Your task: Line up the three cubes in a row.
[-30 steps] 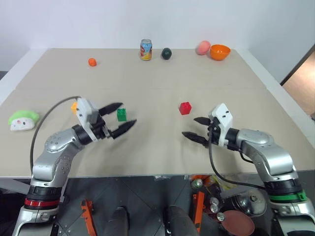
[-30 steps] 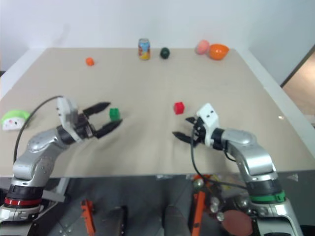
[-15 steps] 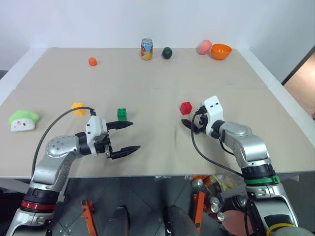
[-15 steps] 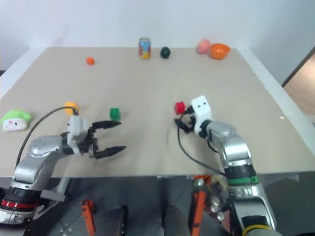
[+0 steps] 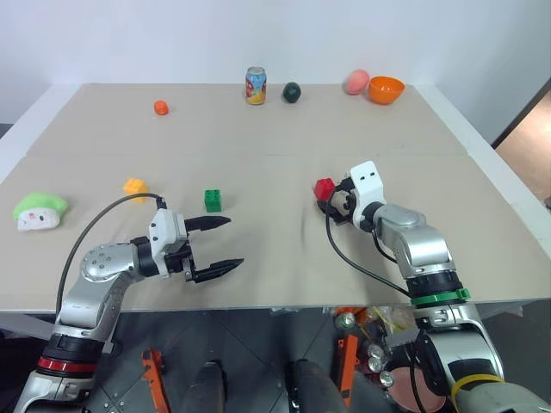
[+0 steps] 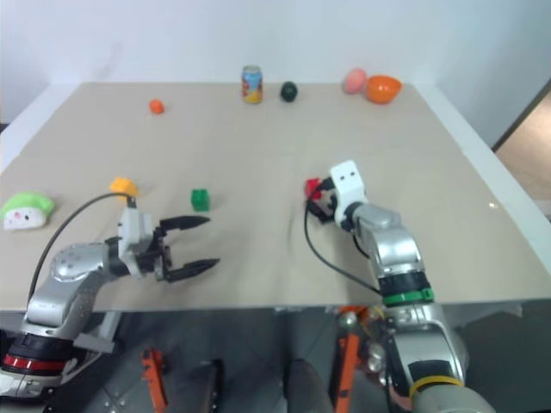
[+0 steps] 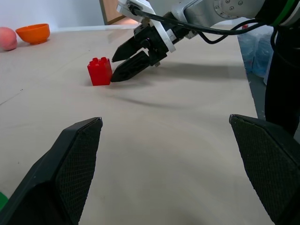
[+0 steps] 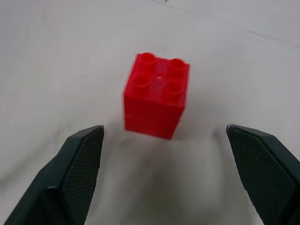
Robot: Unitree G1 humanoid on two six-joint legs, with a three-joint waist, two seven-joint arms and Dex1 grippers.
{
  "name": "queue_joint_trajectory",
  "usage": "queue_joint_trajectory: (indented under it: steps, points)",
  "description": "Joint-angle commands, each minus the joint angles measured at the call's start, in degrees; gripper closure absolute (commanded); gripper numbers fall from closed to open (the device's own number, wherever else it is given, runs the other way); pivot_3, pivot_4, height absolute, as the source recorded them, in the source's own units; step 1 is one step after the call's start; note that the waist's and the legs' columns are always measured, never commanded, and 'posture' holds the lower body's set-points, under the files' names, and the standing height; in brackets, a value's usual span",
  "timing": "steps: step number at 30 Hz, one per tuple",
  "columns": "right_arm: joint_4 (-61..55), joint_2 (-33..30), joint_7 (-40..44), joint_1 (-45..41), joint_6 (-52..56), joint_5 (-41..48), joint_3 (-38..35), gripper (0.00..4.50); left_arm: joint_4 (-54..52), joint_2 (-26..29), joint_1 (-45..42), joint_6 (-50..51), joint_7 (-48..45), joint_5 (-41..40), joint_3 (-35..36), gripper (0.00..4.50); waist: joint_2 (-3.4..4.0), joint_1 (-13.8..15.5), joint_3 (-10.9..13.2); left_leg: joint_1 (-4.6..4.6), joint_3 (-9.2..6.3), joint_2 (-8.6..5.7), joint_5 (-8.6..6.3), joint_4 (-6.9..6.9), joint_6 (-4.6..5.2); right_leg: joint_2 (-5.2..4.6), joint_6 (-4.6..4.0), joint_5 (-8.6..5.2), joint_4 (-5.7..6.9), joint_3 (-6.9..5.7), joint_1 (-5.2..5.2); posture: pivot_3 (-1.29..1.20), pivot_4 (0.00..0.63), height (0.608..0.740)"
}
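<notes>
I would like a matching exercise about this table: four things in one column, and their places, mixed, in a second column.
Things:
1. red cube
2. green cube
3. yellow-orange cube
4. drink can

Places:
A. far edge of the table
B. just ahead of the right gripper
C. nearest the plush toy
D. between the other two cubes

Pairs: 1-B, 2-D, 3-C, 4-A

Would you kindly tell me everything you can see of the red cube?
The red cube is a small glossy plastic building block with four round studs on top. It stands upright, studs up, on the beige table. The right gripper is open, its fingertips right beside the block; whether they touch it is unclear.
</notes>
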Motion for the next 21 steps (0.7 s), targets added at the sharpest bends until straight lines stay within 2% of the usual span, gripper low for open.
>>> queue_joint_trajectory:
  steps: [1,13,16,21]
  points:
    - [2.8,0.71,-0.85,-3.27,-2.44,-0.64,-1.26,0.16,-1.02,-0.09,0.74,-1.19,0.31,-0.01,1.04,0.01,0.01,-0.01,0.0,0.0,0.0,0.0,0.0,-0.01,0.0,0.0,0.0,0.0,0.0,0.0,0.0,0.0,0.15,0.74]
    - [8.54,3.32,0.01,-6.35,-4.93,-1.34,-0.74,0.16,-1.86,-0.04,3.1,-1.69,1.94,0.09,1.6,0.01,0.02,-0.07,0.01,0.0,0.0,0.0,0.0,-0.03,0.01,0.01,0.0,0.0,0.0,0.01,-0.01,0.0,0.15,0.74]
    - [9.5,3.26,0.45,-6.68,-5.24,-1.25,-0.99,1.0,-2.04,0.16,3.67,-1.82,1.93,-0.02,1.81,0.0,0.02,-0.07,0.01,0.0,0.0,0.0,0.0,-0.04,0.01,0.01,0.0,0.0,0.0,0.01,-0.02,0.0,0.15,0.74]
    - [11.17,2.98,1.18,-7.26,-5.94,-1.26,-1.21,2.69,-1.7,0.28,3.43,-2.49,1.55,-0.29,2.38,0.0,0.02,-0.08,0.01,0.0,0.0,0.0,0.0,-0.04,0.01,0.01,0.0,0.0,0.0,0.01,-0.02,0.0,0.15,0.74]
